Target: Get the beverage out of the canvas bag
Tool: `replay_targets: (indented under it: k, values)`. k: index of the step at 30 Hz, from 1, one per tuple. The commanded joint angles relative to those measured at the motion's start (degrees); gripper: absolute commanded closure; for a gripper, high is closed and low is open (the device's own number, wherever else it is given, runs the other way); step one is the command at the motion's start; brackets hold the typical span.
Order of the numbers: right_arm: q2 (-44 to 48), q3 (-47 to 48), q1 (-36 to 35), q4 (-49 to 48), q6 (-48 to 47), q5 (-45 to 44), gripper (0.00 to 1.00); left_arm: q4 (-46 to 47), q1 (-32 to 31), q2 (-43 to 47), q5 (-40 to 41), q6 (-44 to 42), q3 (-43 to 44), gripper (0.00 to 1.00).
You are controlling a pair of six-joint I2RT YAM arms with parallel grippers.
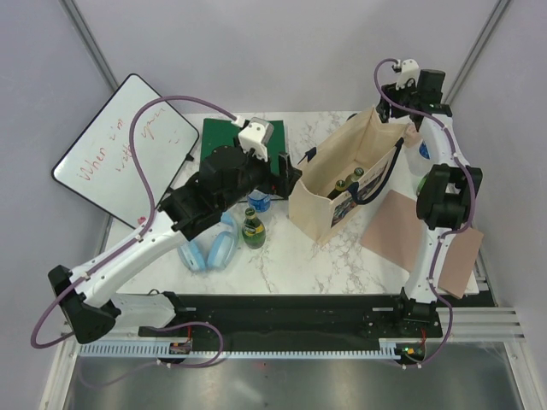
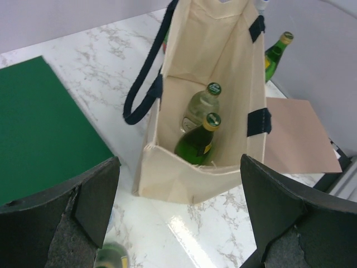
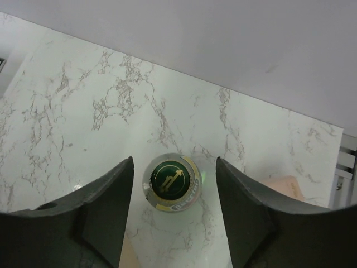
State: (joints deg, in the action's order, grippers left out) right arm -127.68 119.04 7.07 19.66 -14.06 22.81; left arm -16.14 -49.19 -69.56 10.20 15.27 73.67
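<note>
- As the top camera shows it, the canvas bag [image 1: 318,201] stands upright and open on the marble worktop [image 1: 282,260], right of centre; its dark blue print panel [image 1: 346,207] faces the near edge, with wording too small to read
- Inside it show the tops of a dark green bottle [image 1: 341,184] and a pale bottle [image 1: 357,174]
- Left fingers [image 1: 291,167] hang just beside the bag's left end, outside it; their spread cannot be told from this view
- Near them stand a green bottle [image 1: 253,229] with a yellowish, unreadable label and a blue-labelled bottle [image 1: 259,202], with blue headphones [image 1: 209,249] just beside
- At the far left, a whiteboard [image 1: 124,149] carries red handwriting that begins "When i'm"; the rest is not legible
- The right arm [image 1: 444,192] bends over the far right corner, beyond the bag
- From the left wrist, the left fingers [image 2: 83,206] are wide apart and hold nothing, and the bag's open mouth lies between them
- The two bottles lean together inside, the pale one green-capped, the dark one gold-capped with a yellow label that cannot be read
- A black strap handle [image 2: 142,97] droops over the bag's left wall; a green mat [image 2: 39,128] lies left, a brown sheet [image 2: 298,139] right, and a gold-capped bottle [image 2: 276,56] stands beyond the bag
- From the right wrist, the right fingers [image 3: 106,212] are apart on either side of a bottle cap [image 3: 171,182], seen from straight above, with worktop showing on both sides
- The cap is dark green with a gold emblem of upward arrows; its rim lettering is too blurred to read
</note>
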Motion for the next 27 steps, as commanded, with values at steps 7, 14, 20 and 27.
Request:
replay_targets:
  k: [7,14,20,27]
  values:
    - [13.0,-0.6,0.9,-2.9,-0.8,-2.7,0.24,1.9,0.2,-8.7,-9.9,-1.4,9.6,0.05]
    - [22.5,-1.4,1.0,4.8,-1.8,3.0,0.24,0.4,0.1,-13.8,-15.9,-0.5,13.9,0.08]
    - [30.4,-7.8,-0.3,22.8,-11.4,24.5,0.27,-1.2,-0.1,-16.8,-17.4,0.0,15.9,0.11]
    - [43.5,-25.4,-6.1,30.7,-24.3,24.3,0.58,-3.7,0.0,-21.0,-18.2,-0.1,19.7,0.20]
